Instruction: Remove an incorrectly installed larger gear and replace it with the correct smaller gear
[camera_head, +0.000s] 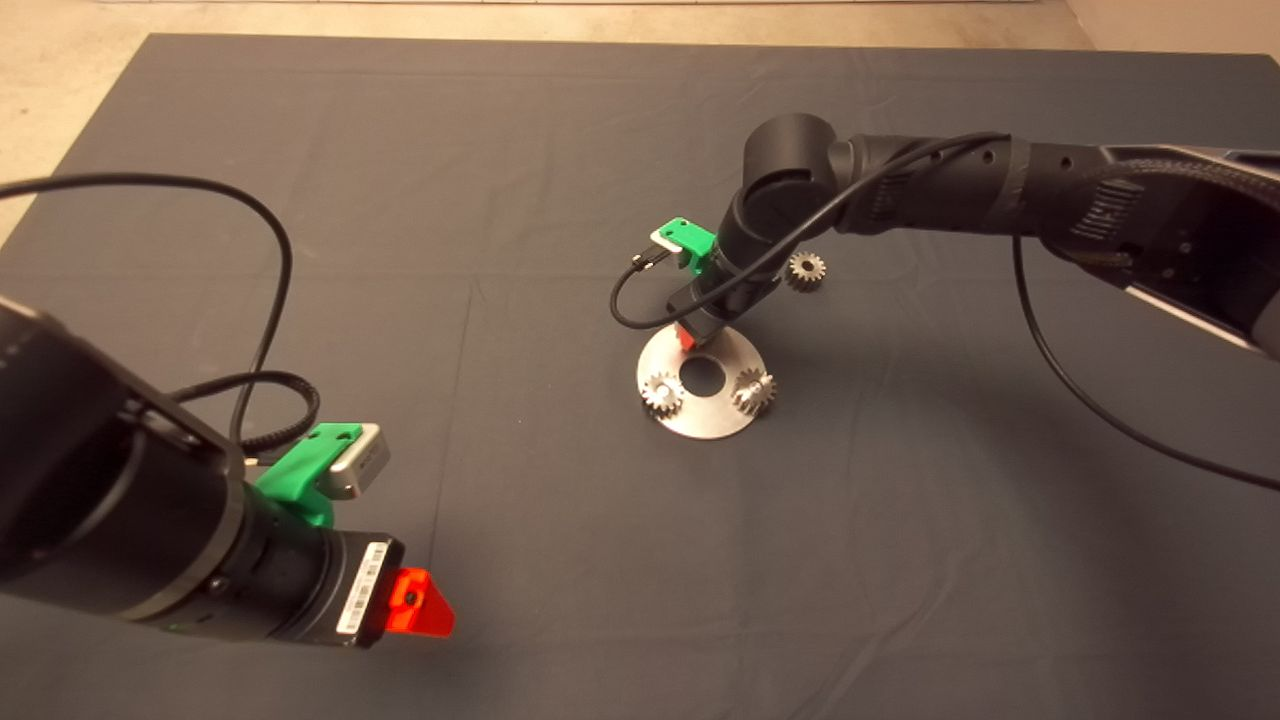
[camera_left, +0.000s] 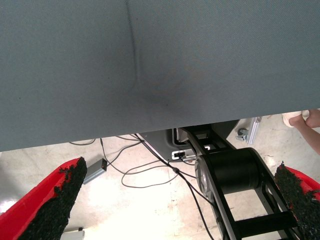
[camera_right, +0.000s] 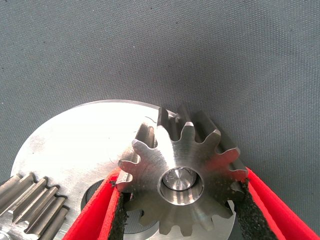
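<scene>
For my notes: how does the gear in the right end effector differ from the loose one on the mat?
The larger gear sits over the plate, clamped by the right end effector; the smaller gear lies free on the mat, outside the plate. Both are toothed steel.

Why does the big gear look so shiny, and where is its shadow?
Right wrist view: light glints off the larger gear held in the right gripper. Head view: the round plate is bright, and its soft shadow falls on the mat to its right.

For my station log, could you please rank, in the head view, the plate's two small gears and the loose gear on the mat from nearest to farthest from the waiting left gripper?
From the left gripper:
1. Plate's left gear.
2. Plate's right gear.
3. Loose gear, beyond the plate.
</scene>
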